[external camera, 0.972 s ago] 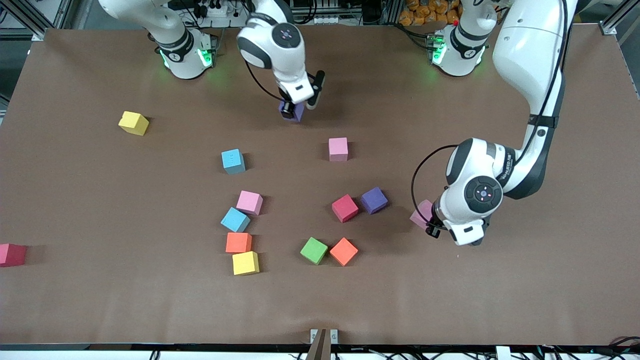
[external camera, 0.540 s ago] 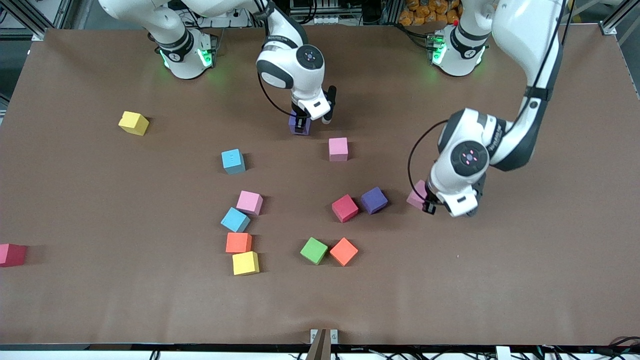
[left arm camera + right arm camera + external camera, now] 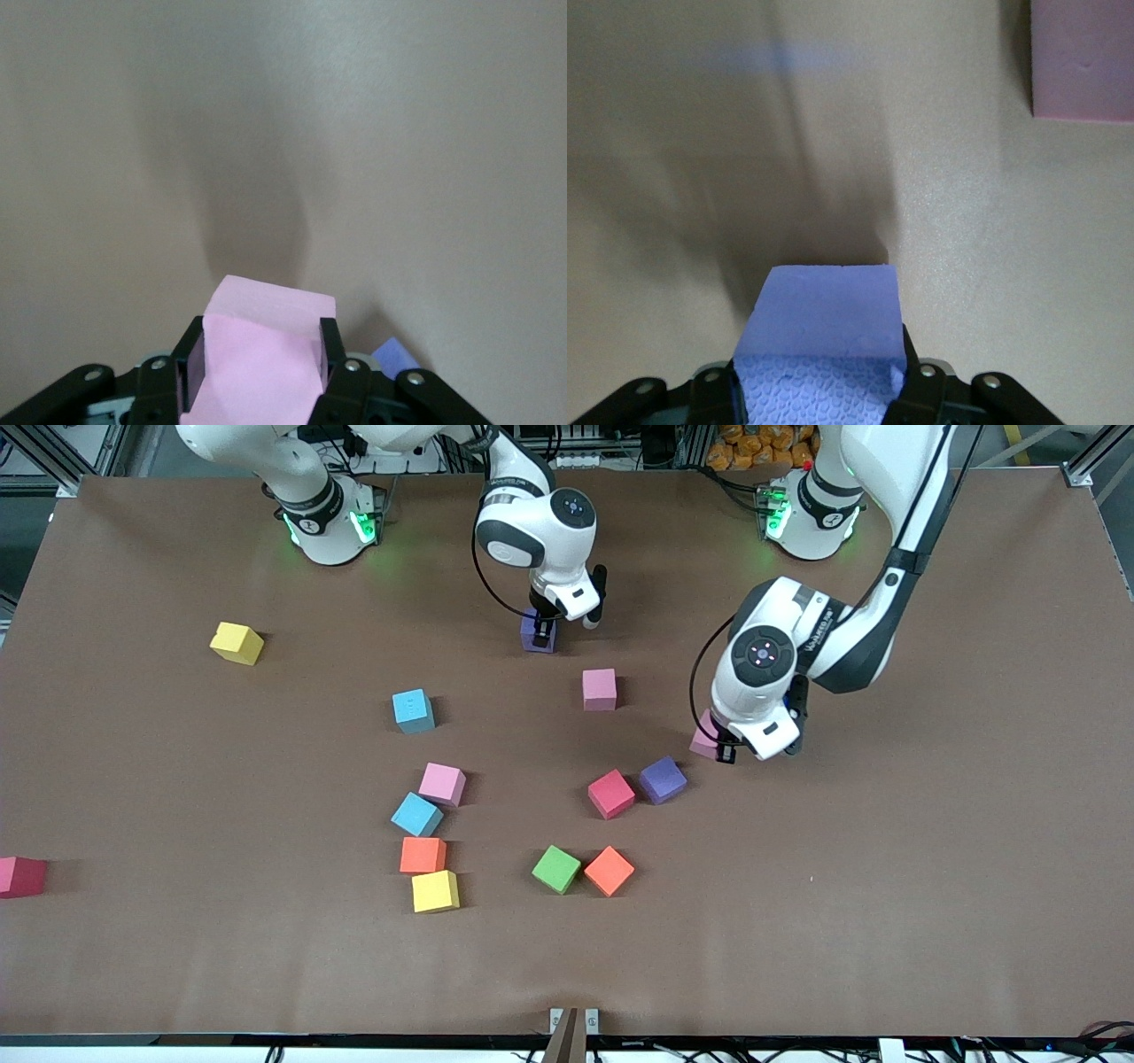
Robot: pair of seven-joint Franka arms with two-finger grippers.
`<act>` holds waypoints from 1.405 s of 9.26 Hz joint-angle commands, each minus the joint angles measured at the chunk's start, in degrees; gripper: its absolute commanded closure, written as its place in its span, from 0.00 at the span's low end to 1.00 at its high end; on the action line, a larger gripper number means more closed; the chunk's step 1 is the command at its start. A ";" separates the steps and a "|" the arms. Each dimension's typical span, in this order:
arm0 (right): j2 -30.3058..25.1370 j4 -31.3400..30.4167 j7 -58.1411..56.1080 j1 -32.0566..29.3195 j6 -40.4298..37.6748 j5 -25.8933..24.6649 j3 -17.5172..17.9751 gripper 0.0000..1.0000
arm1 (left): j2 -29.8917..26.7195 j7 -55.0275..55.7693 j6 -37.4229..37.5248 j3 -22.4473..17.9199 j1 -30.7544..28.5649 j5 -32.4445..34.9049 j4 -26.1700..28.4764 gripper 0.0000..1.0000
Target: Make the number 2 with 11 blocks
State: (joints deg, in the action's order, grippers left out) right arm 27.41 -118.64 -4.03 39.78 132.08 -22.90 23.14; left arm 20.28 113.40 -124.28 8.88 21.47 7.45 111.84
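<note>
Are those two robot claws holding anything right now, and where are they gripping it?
Yes. The left gripper pinches a pink cube by two opposite side faces; the right gripper pinches a purple cube the same way.

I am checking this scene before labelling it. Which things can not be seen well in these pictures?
- Pink cube in the left gripper: front view, mostly hidden by the wrist; left wrist view, cut by the picture's edge.
- Purple cube in the right gripper: front view, partly hidden by the fingers.
- Red cube: front view, cut by the edge.
</note>
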 commanded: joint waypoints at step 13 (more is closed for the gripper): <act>3.35 2.09 1.84 0.65 3.63 -2.14 0.07 0.61 | -2.79 18.79 -0.79 5.18 -0.02 0.55 4.79 1.00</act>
State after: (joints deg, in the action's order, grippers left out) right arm 28.29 -118.27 -3.92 39.86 135.45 -23.77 22.96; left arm 18.86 130.61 -124.29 13.56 21.52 7.46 114.89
